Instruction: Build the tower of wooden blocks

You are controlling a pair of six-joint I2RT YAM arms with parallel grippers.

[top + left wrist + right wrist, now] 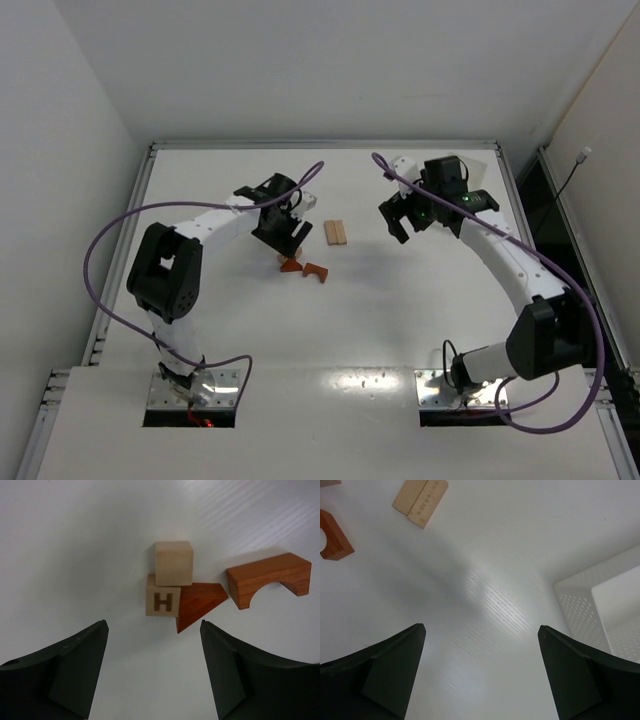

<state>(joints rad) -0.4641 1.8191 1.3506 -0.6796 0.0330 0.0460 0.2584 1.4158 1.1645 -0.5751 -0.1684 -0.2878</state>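
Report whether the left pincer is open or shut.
Open. On the left pincer, the fingers stand apart, nothing gripped between them.

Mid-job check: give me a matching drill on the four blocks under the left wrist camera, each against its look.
Things:
1. lettered cube
2. wedge
3. arch block
4. plain cube

Looks:
A. reddish-orange, with a curved cut-out in one side
B. pale tan, no marking showing
C. pale tan, an H on its face
D. reddish-orange, tapering to a point

Pairs: 1-C, 2-D, 3-A, 4-B
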